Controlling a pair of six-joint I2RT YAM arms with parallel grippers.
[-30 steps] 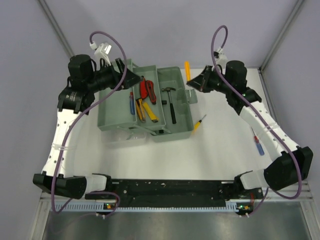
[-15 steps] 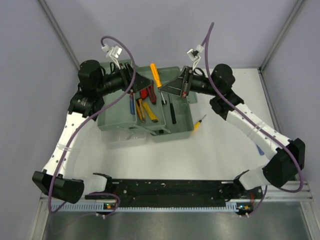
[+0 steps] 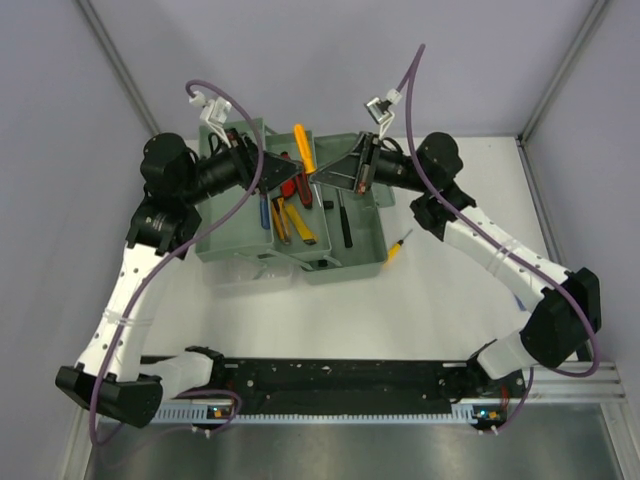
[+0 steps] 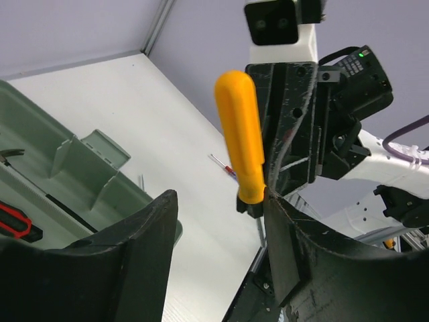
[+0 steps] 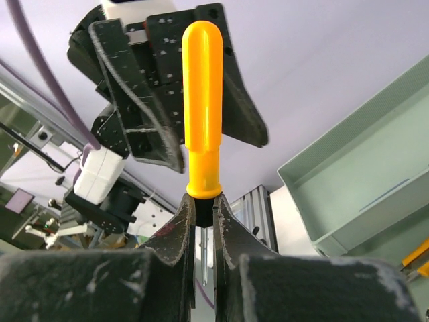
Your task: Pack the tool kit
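We see the white bench point(image 3: 420, 300) carrying the open green tool box point(image 3: 362, 255). Above the box, the left pincer point(image 4: 218, 208) is partly open and grips nothing. The right pincer point(image 5: 203, 208) is closed tightly just under the handle of the orange screwdriver point(image 5: 203, 100), which it holds above the box, just in front of the left fingertips point(image 4: 134, 255).

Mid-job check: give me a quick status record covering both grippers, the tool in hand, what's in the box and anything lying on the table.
right gripper: shut on the orange-handled screwdriver, held above the toolbox
left gripper: open, facing the right gripper; the orange handle sits just beyond its fingertips, contact unclear
in toolbox: hammer, red pliers, yellow knife, blue screwdriver
on table: small yellow screwdriver, just right of the toolbox
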